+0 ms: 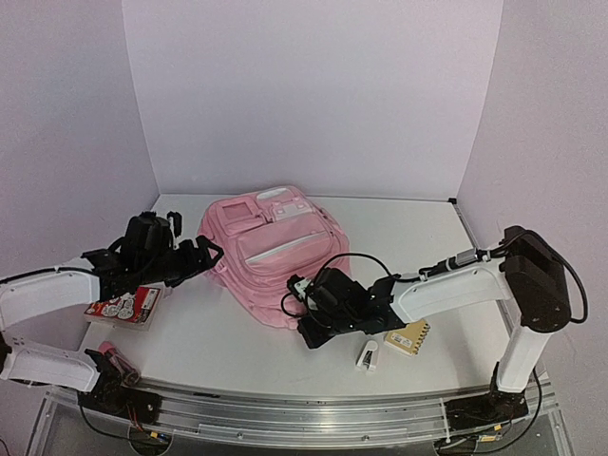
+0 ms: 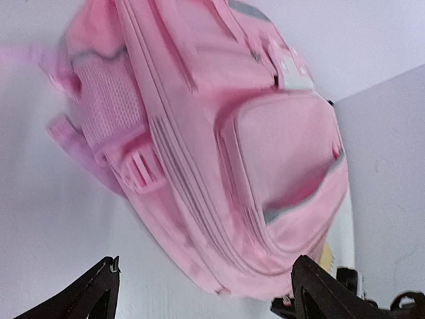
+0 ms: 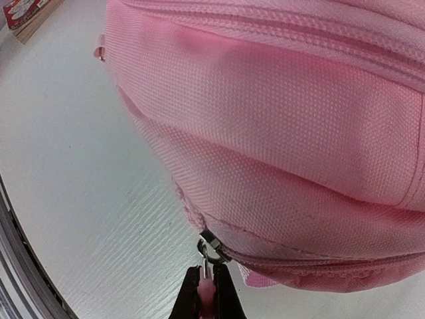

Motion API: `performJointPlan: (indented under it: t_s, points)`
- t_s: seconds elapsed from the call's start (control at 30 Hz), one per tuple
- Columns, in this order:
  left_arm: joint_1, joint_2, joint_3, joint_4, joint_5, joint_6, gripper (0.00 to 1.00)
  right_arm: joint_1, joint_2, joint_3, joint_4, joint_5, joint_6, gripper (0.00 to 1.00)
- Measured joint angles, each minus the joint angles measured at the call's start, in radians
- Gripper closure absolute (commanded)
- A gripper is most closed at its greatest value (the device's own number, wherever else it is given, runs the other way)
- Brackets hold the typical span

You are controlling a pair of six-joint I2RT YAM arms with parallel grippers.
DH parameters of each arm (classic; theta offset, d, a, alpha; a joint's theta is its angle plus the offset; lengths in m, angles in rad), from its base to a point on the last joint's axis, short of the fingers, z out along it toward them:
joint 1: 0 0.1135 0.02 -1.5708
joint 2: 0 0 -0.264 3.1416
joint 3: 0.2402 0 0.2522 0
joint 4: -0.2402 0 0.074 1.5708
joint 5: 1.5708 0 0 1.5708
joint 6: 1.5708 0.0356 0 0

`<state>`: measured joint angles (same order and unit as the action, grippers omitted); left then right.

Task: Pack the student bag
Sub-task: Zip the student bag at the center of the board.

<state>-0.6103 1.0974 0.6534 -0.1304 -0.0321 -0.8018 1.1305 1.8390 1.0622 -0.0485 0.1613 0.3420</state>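
The student bag (image 1: 275,249) is a large light-pink backpack lying in the middle of the table. In the left wrist view the student bag (image 2: 219,146) fills the frame, blurred. My left gripper (image 1: 211,255) hovers at the bag's left side, and there the left gripper (image 2: 206,300) stands open with nothing between its fingers (image 2: 99,292). My right gripper (image 1: 302,293) is at the bag's near edge. In the right wrist view the right gripper (image 3: 207,296) is shut on the pink zipper pull (image 3: 208,287), just below the metal slider (image 3: 211,247) on the bag (image 3: 279,133).
A red and white book (image 1: 123,306) lies left of the bag, under the left arm. A tan ridged object (image 1: 407,337) and a small white object (image 1: 368,356) lie near the right arm. A pink item (image 1: 109,353) sits by the left base.
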Motion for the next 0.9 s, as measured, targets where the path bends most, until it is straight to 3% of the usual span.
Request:
performJointPlan:
  t_s: [0.23, 0.47, 0.8, 0.9]
  points:
    - [-0.124, -0.029, -0.214, 0.166, 0.185, -0.231, 0.1, -0.001, 0.005, 0.0, 0.01, -0.014, 0.01, 1.0]
    - [-0.178, 0.211, -0.238, 0.508, 0.275, -0.352, 0.17, -0.002, 0.005, -0.003, 0.025, -0.03, 0.032, 1.0]
    - [-0.195, 0.355, -0.21, 0.672, 0.261, -0.378, 0.23, -0.002, 0.003, -0.031, 0.064, -0.03, 0.053, 1.0]
    - [-0.195, 0.41, -0.187, 0.692, 0.256, -0.382, 0.4, -0.002, 0.003, -0.032, 0.067, -0.031, 0.053, 1.0]
